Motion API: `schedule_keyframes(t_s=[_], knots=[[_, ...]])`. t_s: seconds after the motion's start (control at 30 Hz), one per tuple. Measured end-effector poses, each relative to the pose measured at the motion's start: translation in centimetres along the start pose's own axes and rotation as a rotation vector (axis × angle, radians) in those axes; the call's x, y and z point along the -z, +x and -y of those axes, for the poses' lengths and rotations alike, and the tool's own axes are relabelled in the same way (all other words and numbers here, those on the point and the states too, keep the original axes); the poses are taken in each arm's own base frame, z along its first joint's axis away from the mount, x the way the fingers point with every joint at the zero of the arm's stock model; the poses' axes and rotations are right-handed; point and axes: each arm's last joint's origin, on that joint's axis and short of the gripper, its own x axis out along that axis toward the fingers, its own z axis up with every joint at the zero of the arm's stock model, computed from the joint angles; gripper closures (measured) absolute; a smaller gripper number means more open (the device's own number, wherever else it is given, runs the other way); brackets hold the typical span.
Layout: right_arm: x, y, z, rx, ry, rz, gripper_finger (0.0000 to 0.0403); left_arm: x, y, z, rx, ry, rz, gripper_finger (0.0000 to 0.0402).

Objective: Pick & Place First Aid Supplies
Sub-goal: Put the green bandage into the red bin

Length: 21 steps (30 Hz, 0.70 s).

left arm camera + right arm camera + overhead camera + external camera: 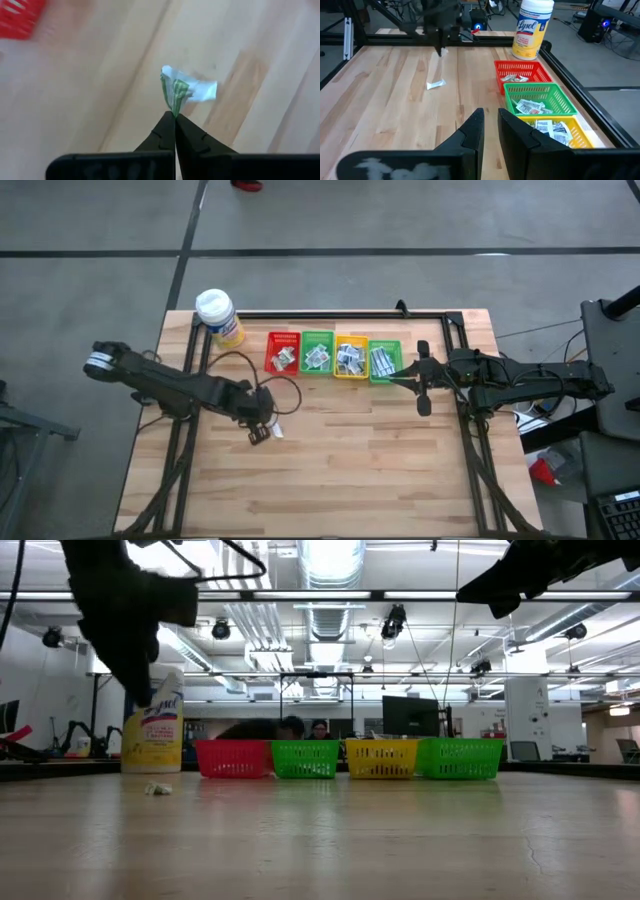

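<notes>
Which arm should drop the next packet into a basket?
Left. The left gripper looks shut on a green-printed packet, with the red basket the nearest to it. The right gripper holds nothing and waits by the baskets' other end.

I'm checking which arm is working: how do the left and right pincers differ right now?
The left pincer hangs over the bare table in front of the red basket, near a loose packet; the right pincer is by the end green basket. The left pincer's jaws are shut; the right pincer's stand slightly apart. Both are raised off the table.
</notes>
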Motion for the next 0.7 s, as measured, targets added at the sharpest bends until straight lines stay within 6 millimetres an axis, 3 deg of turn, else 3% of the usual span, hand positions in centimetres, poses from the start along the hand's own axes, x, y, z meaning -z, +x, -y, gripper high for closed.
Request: schedule_keyframes(t_s=[0.2,0.4,0.7], knots=[[0.0,0.0,0.0,0.0,0.0,0.0,0.0351,-0.8,-2.6,-0.6,-0.012,-0.094,0.227,0.0401],[0.0,0.0,0.0,0.0,0.002,0.0,0.0351,-2.9,-6.0,-1.0,-0.106,-0.139,0.469,0.0401],[0.0,0.0,0.0,0.0,0.001,0.0,0.0351,-6.7,-9.4,-2.7,-0.277,-0.184,0.637,0.0401]])
